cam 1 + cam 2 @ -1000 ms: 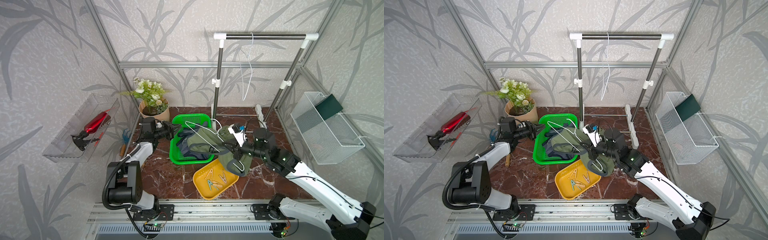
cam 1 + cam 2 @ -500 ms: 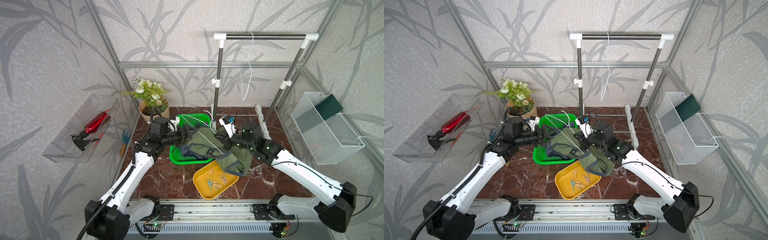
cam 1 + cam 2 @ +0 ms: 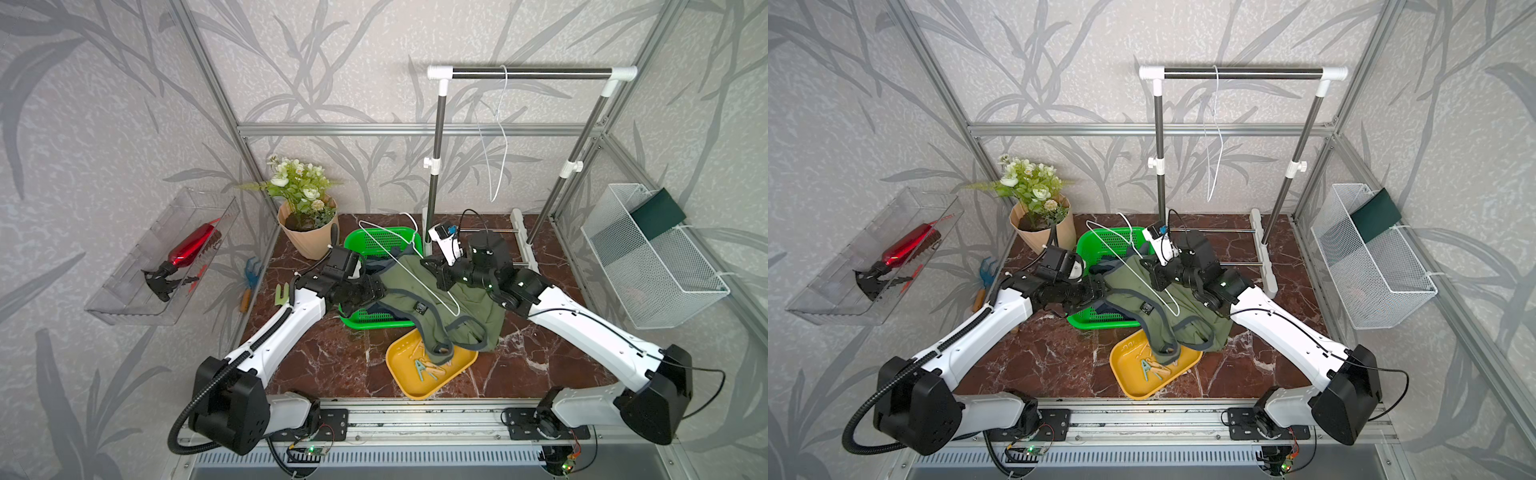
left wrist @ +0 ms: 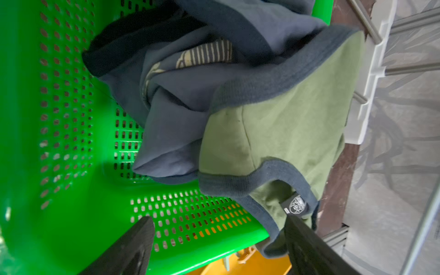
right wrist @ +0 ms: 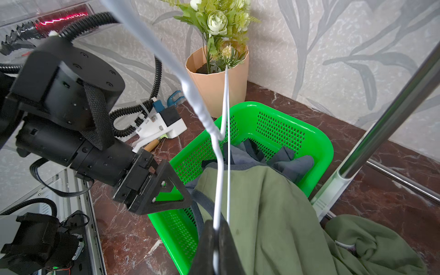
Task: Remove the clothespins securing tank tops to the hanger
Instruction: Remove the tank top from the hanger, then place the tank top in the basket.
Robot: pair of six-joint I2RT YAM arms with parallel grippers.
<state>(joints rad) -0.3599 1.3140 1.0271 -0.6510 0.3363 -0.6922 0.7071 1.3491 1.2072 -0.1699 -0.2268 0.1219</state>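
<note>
Partly hidden: slate-blue tank top (image 4: 178, 107), under olive tank top (image 4: 285, 123); left gripper (image 4: 216, 222) extended, jaws spread; right gripper (image 5: 215, 228) clamps hanger (image 5: 220, 178).

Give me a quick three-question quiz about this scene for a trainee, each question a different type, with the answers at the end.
1. True or false: the right tool is shut on the white hanger that lies across the olive tank top.
2. Where do the clothespins lie? A) in the green basket B) in the yellow tray C) on the rail
3. Name the tool that stands open beside the olive tank top.
Key: 1 true; 2 B; 3 the left tool.
</note>
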